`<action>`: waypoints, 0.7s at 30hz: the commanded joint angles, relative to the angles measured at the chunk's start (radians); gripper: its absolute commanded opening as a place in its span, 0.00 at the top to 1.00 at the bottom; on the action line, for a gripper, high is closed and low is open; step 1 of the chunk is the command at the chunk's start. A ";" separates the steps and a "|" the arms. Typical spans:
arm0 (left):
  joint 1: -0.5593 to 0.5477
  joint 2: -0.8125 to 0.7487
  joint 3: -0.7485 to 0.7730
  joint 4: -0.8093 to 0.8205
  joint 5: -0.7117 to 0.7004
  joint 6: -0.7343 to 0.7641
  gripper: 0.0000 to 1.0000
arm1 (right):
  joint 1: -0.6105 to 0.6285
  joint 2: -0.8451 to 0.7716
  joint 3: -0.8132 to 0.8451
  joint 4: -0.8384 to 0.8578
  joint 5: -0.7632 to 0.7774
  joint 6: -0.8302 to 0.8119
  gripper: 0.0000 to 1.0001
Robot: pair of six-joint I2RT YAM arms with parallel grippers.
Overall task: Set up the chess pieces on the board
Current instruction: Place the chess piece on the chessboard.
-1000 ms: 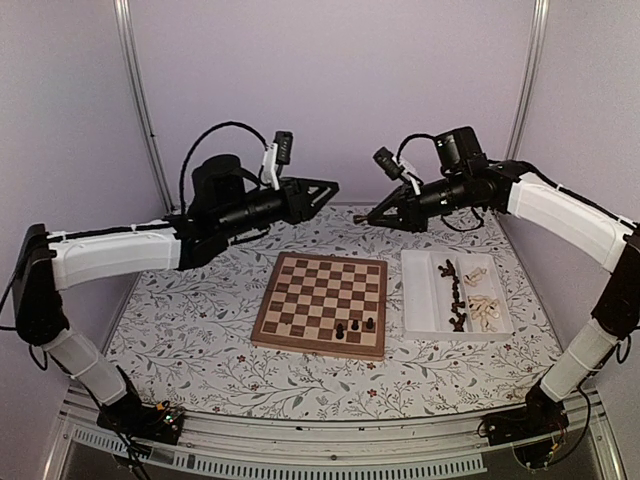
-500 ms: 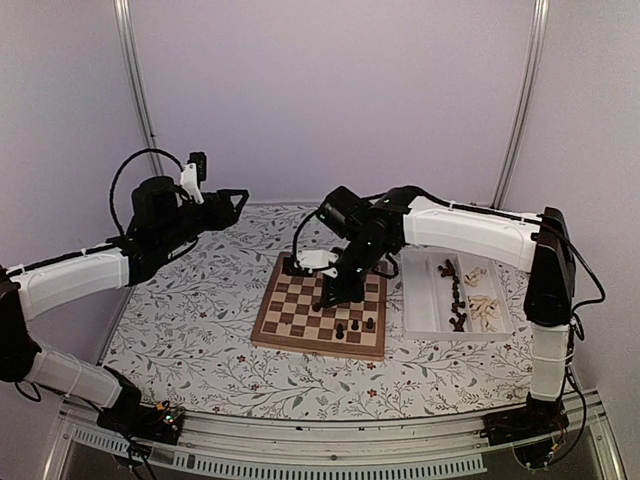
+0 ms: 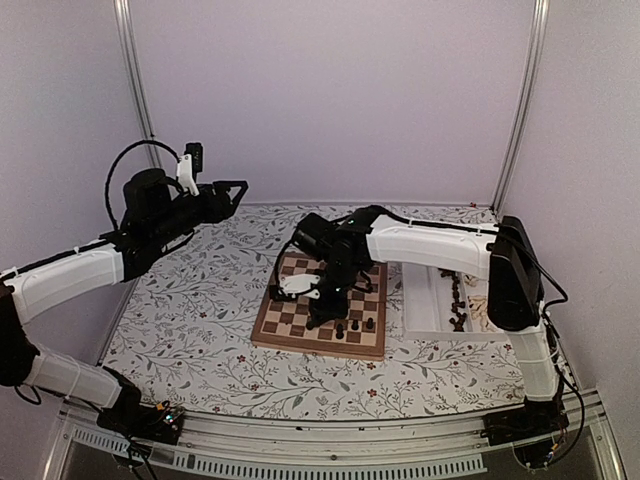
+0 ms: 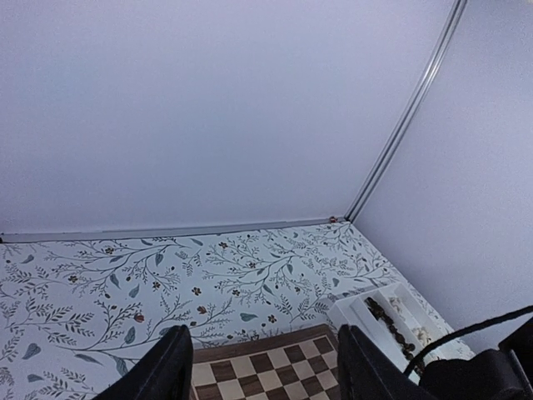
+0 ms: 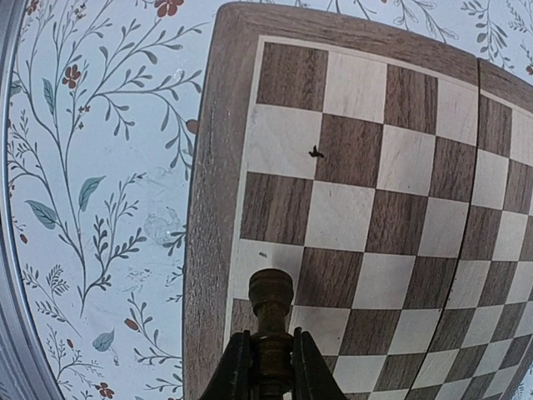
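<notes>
ok so, closest to me on the floral tablecloth [image 3: 180, 335] sits the square wooden chessboard with dark brown and cream checks and a tan border [image 3: 290, 322]. Along its near edge, toward the right side, three small dark chess pieces [image 3: 355, 325] stand upright close together. My right gripper [image 5: 272, 367] points down over the board just left of those three, jaws pinched tight on a little dark brown turned wooden piece with a flat round top [image 5: 271, 293], gripping it by the stem below the head. From my right wrist cam that piece is over the squares right next to the border, partway along one side. Honestly can't tell if its base touches the wood, since my own fingers [image 5: 236, 371] hide it. Just beside the board on the right is the white rectangular compartment tray [image 3: 425, 310], with more dark pieces [image 3: 457, 303] in one slot and cream ones [image 3: 480, 312] in the next one over, partly behind my right arm. My left gripper [image 3: 236, 190] is up in the air off to the far left, well apart from the board, jaws spread wide with nothing in them. Its cam looks out between the two black fingers [image 4: 171, 371] at the far edge of the board, the tray and the plain lilac back wall [image 4: 208, 125].
</notes>
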 commanded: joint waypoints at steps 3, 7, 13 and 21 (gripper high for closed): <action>0.026 -0.018 0.017 0.013 0.039 -0.009 0.38 | 0.011 0.047 0.036 -0.023 -0.001 -0.006 0.95; 0.030 -0.012 0.017 0.016 0.053 -0.016 0.38 | 0.012 0.059 0.037 -0.025 -0.005 -0.002 0.93; 0.035 -0.004 0.017 0.018 0.067 -0.020 0.38 | 0.012 0.063 0.037 -0.016 -0.008 0.000 0.81; 0.037 0.004 0.019 0.020 0.082 -0.022 0.38 | 0.012 0.069 0.037 -0.005 -0.014 0.004 0.73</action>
